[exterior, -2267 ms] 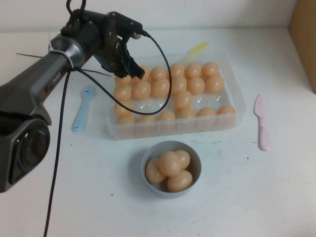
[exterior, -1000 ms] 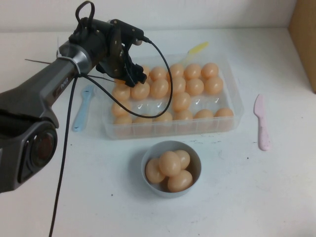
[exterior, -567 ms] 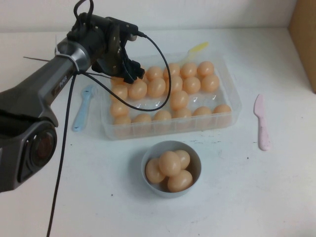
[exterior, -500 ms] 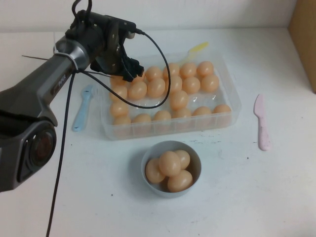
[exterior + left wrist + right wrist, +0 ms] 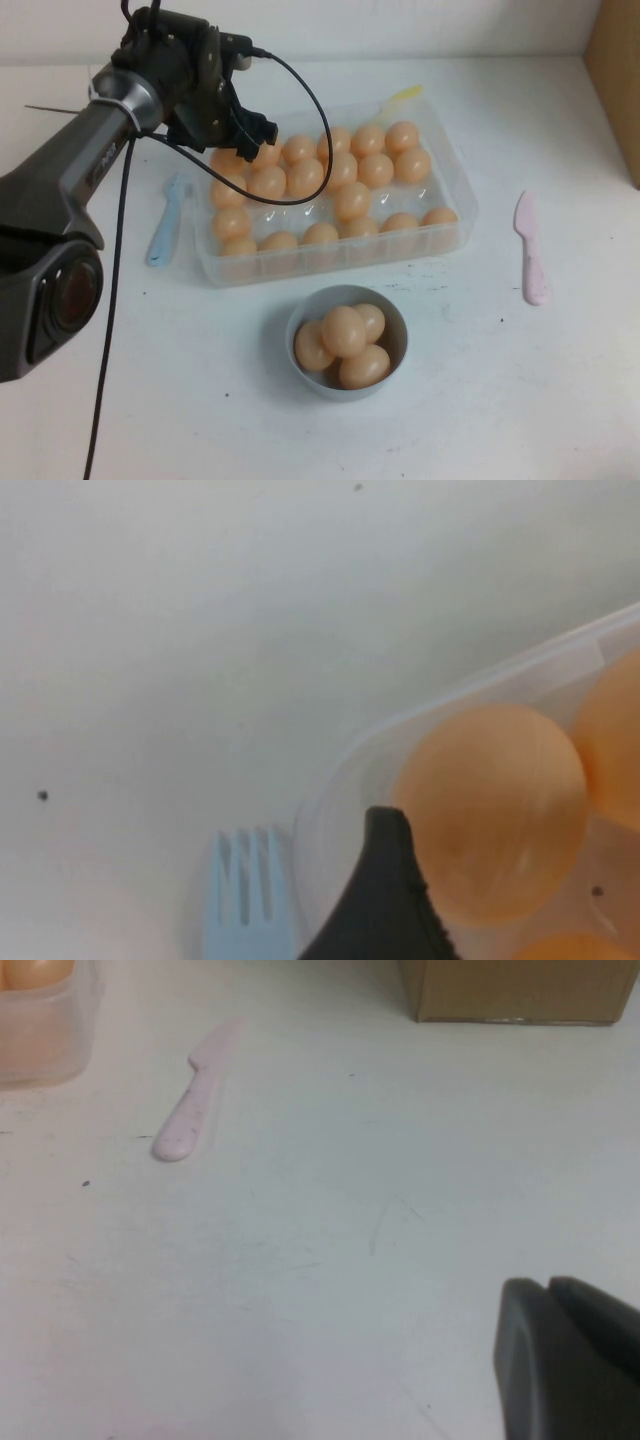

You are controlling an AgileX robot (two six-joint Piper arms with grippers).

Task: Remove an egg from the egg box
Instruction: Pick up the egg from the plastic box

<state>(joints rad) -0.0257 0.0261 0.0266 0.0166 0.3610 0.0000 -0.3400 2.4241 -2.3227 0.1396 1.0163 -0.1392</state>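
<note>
While moving sideways, left gripper [image 5: 243, 143] straddles egg [image 5: 243, 157].

Setting: a robot test bench or lab staged with kitchen props, not a working kitchen.

- Table [image 5: 520, 400]: plain white, scuffed and speckled with small dark marks, backed by a bare white wall.
- Robot arm [image 5: 70, 190]: dark, with a loose black cable and a round black joint, reaching in over the table.
- Egg box [image 5: 455, 165]: clear plastic, filled with identical peach-orange eggs [image 5: 351, 200] of smooth, uniform look.
- Bowl [image 5: 395, 350]: small, grey-blue, holding four more such eggs.
- Plastic cutlery in pastel colours: blue fork [image 5: 165, 220], pink knife [image 5: 530, 250], a yellow piece [image 5: 403, 95] behind the egg box.
- Cardboard box [image 5: 515, 988]: brown, at the table's far right edge.
</note>
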